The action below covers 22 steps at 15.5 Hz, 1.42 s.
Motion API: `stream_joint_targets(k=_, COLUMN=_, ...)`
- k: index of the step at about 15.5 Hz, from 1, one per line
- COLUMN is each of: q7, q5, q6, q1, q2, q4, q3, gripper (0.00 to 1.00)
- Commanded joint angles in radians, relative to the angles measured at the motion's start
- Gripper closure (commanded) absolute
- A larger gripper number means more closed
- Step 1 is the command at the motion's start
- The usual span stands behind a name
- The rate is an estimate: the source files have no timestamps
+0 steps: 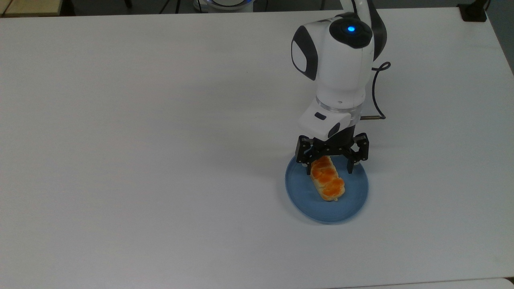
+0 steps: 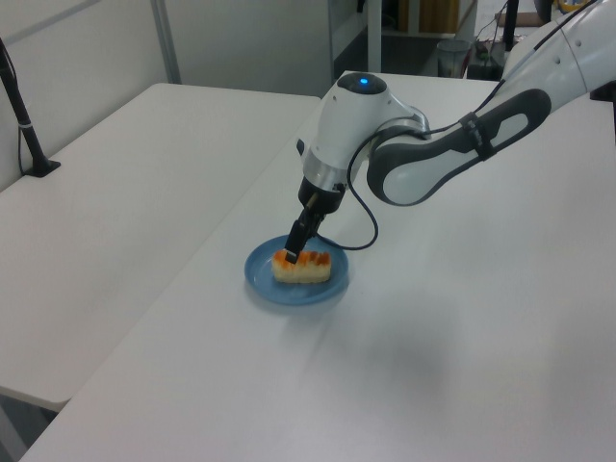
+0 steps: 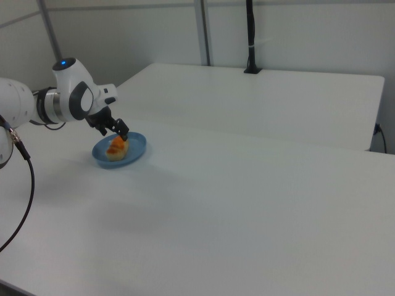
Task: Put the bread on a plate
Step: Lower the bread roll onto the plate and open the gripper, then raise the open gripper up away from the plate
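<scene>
While the gripper (image 1: 331,165) is standing spread wide astride its far end, the bread (image 1: 327,183) is lying on the plate (image 1: 349,204) just below the fingertips — probably light, soft and crushable, best pinched gently across its pale sides.

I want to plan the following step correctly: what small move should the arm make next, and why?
Probably a short, straight lift of the gripper. The bread lies flat inside the plate, and in the top view the fingers stand spread wider than the bun, so it looks released. Rising vertically should clear the bread without nudging it.
</scene>
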Motion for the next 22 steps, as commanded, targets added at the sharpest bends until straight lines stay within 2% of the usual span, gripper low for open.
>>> stream_joint_targets(k=1, q7=0.023, q5=0.005, q6=-0.16, q1=-0.067, q2=-0.14, q4=-0.037, q3=0.018, gripper=0.0)
stream_joint_targets(k=4, q7=0.008, q5=0.002, q6=-0.371, q1=-0.179, q2=-0.258, q4=-0.054, q3=0.067, gripper=0.0)
stream_joint_targets(k=7, q7=-0.096, q5=0.005, q6=-0.567, q1=-0.28, q2=-0.372, q4=-0.078, q3=0.111, gripper=0.0)
stream_joint_targets(k=10, q7=-0.172, q5=0.007, q6=-0.738, q1=-0.32, q2=-0.436, q4=-0.079, q3=0.115, gripper=0.0)
stream_joint_targets(k=13, q7=-0.19, q5=0.008, q6=-0.758, q1=-0.354, q2=-0.478, q4=-0.109, q3=0.115, gripper=0.0)
stream_joint_targets(k=15, q7=-0.276, q5=0.01, q6=-0.756, q1=-0.372, q2=-0.498, q4=-0.137, q3=0.116, gripper=0.0)
stream_joint_targets(k=18, q7=-0.383, q5=0.074, q6=-0.758, q1=-0.417, q2=-0.532, q4=-0.144, q3=0.115, gripper=0.0)
stream_joint_targets(k=20, q7=-0.385, q5=0.114, q6=-0.767, q1=-0.446, q2=-0.547, q4=-0.144, q3=0.115, gripper=0.0)
stream_joint_targets(k=22, q7=-0.381, q5=0.116, q6=-0.804, q1=-0.446, q2=-0.549, q4=-0.144, q3=0.115, gripper=0.0)
